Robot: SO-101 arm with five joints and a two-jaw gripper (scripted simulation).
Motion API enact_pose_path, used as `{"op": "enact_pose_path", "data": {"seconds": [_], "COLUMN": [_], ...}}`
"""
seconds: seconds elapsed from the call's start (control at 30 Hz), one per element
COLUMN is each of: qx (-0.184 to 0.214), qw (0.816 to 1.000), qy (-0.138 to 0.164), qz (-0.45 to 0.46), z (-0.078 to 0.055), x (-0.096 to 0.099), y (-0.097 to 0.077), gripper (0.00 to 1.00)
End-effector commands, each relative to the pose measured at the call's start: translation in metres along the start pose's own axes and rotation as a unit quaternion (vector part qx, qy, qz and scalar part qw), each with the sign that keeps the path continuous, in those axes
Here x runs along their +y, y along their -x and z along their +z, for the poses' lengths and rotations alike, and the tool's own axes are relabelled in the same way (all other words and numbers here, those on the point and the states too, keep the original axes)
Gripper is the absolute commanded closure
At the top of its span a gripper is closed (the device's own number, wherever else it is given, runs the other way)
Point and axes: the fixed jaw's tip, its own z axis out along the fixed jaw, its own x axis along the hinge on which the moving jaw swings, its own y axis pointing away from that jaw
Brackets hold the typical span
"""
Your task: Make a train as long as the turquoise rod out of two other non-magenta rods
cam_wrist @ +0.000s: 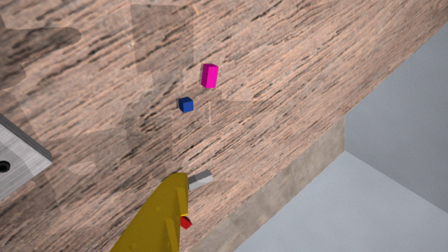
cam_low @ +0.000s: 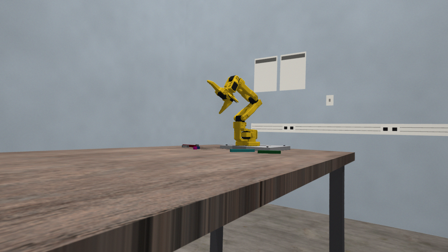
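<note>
My gripper (cam_low: 214, 97) is open and empty, raised high above the table. In the wrist view only one yellow jaw (cam_wrist: 164, 213) shows. Below it lie a grey rod (cam_wrist: 201, 179) (cam_low: 184, 145) and a red rod (cam_wrist: 185, 222) (cam_low: 191, 145), both partly hidden by the jaw. Farther off lie a small blue rod (cam_wrist: 185, 104) (cam_low: 198, 147) and a magenta rod (cam_wrist: 209, 75) (cam_low: 194, 147), apart from each other. The turquoise rod (cam_low: 242, 150) and a green rod (cam_low: 268, 152) lie flat in front of the arm's base, with a small gap between their ends.
The arm stands on a grey base plate (cam_low: 275, 146) (cam_wrist: 17, 164) on the wooden table (cam_low: 125, 175). The table's edge runs close to the grey and red rods in the wrist view, with the floor beyond it.
</note>
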Motion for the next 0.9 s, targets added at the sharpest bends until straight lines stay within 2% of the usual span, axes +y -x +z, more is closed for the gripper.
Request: {"op": "enact_pose_path", "data": {"seconds": [0.0,0.03,0.1,0.27,0.4,0.87], "qx": [0.030,0.039,0.039,0.080,0.102,0.110], "qw": [0.998,0.997,0.997,0.986,0.977,0.973], "qy": [-0.005,-0.006,-0.006,-0.008,-0.008,-0.009], "qz": [0.055,0.072,0.072,0.147,0.187,0.202], "z": [-0.001,-0.001,-0.001,-0.004,-0.007,-0.008], "x": [-0.002,-0.001,-0.001,0.003,0.007,0.008], "y": [-0.018,-0.024,-0.024,-0.048,-0.060,-0.065], "gripper": [0.00,0.00,0.00,0.00,0.00,0.00]}}
